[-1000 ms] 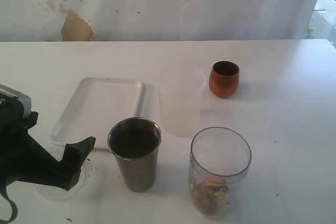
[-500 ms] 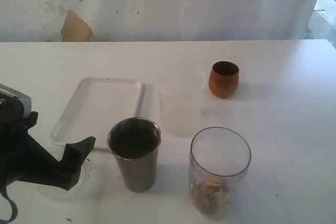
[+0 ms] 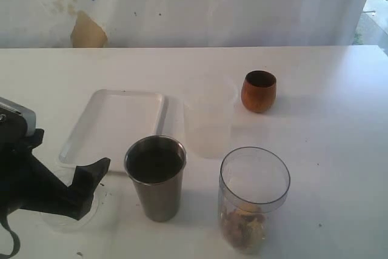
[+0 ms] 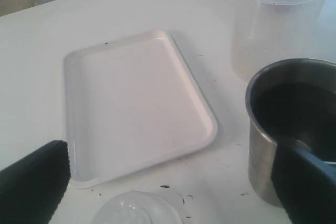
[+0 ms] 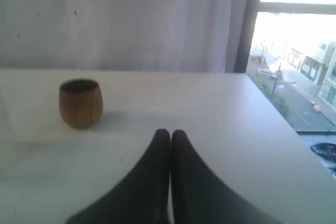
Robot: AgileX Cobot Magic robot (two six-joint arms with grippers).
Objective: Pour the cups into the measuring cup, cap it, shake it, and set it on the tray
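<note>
The steel tumbler [image 3: 156,177] stands at the front, its rim dark inside, and shows close in the left wrist view [image 4: 291,129]. Another cup [image 3: 253,198] stands to its right, clear, uncapped, with brownish bits at the bottom. The wooden cup [image 3: 259,91] sits further back [image 5: 80,103]. The white tray [image 3: 115,122] lies bare at the left [image 4: 136,103]. My left gripper [image 3: 66,171] is open [image 4: 170,192], low over a clear domed lid [image 4: 134,211] beside the tumbler. My right gripper [image 5: 170,135] is shut and empty, well short of the wooden cup.
The frosted plastic measuring cup [image 3: 209,119] stands behind the tumbler, next to the tray [image 4: 275,24]. The domed lid [image 3: 70,210] lies at the tray's near corner. The table's edge [image 5: 283,129] runs past the right gripper, with a window beyond it.
</note>
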